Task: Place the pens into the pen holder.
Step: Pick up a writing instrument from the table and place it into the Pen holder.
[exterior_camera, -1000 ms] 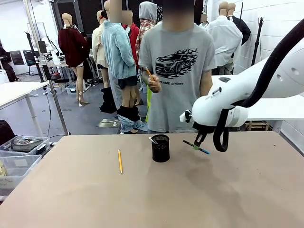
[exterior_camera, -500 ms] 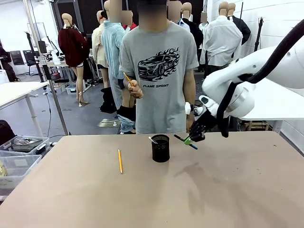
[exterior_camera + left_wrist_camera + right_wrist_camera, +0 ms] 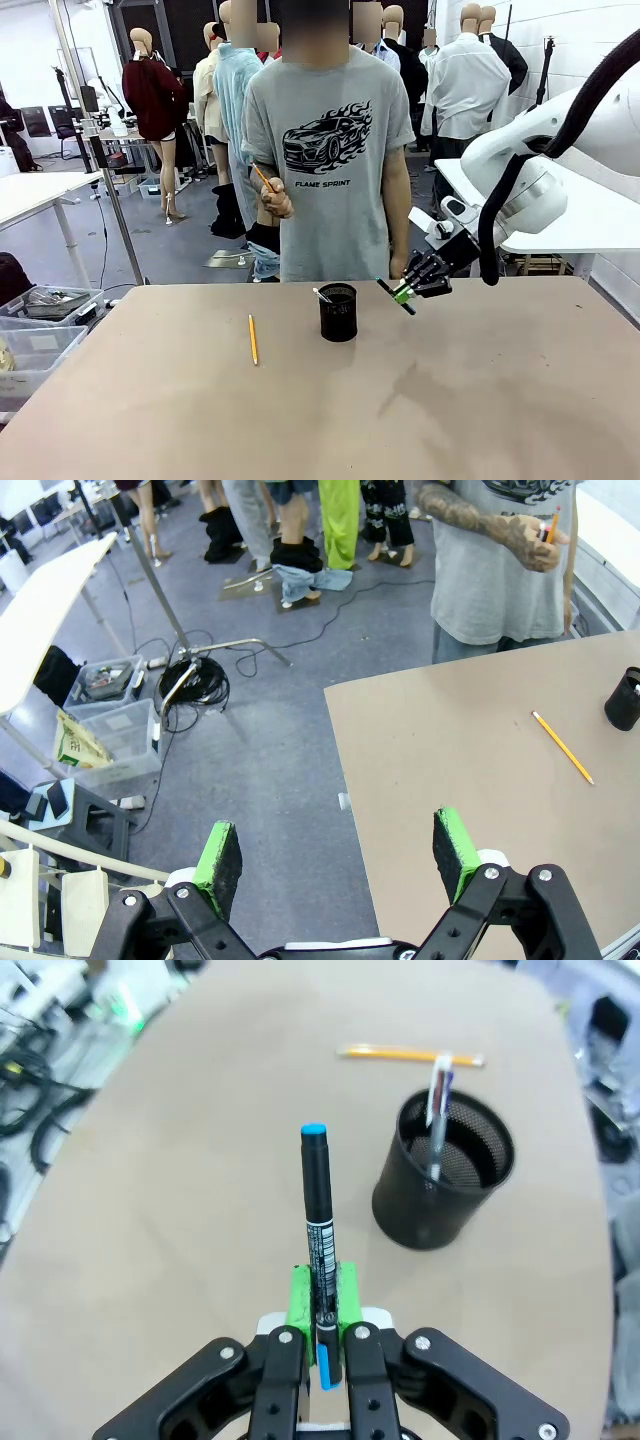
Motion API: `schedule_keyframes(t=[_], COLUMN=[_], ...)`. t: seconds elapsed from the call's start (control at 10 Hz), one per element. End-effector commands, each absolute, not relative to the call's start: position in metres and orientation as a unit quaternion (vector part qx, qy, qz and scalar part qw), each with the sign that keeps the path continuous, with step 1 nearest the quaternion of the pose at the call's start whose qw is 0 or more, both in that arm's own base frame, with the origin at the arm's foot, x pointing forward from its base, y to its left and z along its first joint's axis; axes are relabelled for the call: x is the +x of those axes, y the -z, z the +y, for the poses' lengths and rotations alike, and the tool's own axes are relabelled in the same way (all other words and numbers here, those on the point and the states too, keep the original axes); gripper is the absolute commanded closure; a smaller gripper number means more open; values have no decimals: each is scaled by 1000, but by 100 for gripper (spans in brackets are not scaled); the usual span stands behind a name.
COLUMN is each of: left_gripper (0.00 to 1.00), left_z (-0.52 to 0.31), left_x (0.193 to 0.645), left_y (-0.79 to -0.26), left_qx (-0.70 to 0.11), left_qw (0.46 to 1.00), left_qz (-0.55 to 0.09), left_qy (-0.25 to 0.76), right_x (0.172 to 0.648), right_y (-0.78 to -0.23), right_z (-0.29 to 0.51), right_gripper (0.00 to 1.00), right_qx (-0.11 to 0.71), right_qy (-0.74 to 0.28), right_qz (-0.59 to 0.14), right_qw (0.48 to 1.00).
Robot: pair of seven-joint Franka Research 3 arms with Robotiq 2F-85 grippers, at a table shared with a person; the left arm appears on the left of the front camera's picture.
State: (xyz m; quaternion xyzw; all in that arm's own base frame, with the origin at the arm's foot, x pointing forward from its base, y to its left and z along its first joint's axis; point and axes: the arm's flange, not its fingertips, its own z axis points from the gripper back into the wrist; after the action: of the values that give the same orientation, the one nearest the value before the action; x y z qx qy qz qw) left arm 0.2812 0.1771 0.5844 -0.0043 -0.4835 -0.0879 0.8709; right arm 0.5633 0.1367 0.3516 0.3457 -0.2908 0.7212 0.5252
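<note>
The left tool [image 3: 335,850] hung wide open and empty, out past the surface's left edge. The right tool [image 3: 318,1295] was clamped on the blue-and-black pen [image 3: 316,1200], held above the tan surface [image 3: 180,1210] just beside the black wire-mesh pen holder [image 3: 420,1215] near the far edge. The pen probably needed tipping upright over the rim, clear of the silver-white pen [image 3: 437,1110] inside. A yellow pencil [image 3: 400,1055] lay flat toward the left edge. The person's hand [image 3: 275,200] held a pencil.
</note>
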Motion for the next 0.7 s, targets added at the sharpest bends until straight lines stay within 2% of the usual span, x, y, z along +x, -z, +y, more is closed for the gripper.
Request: schedule_keyframes(t=[0.0,0.4,0.6], left_gripper=[0,0,0], left_z=[178,178,178], left_x=[282,282,282], left_y=[-585,-585,-585], left_qx=[-3,-3,-3], left_qw=[870,870,870], left_qz=[-486,-486,-486], left_qy=[77,77,77], right_x=[571,561,519], right_y=[-348,-356,-376], right_z=[138,89,-6], right_gripper=[100,100,100], right_qx=[370,414,418], right_qy=[-697,-630,-556], right_qz=[-318,-403,-480], right_qw=[525,519,534])
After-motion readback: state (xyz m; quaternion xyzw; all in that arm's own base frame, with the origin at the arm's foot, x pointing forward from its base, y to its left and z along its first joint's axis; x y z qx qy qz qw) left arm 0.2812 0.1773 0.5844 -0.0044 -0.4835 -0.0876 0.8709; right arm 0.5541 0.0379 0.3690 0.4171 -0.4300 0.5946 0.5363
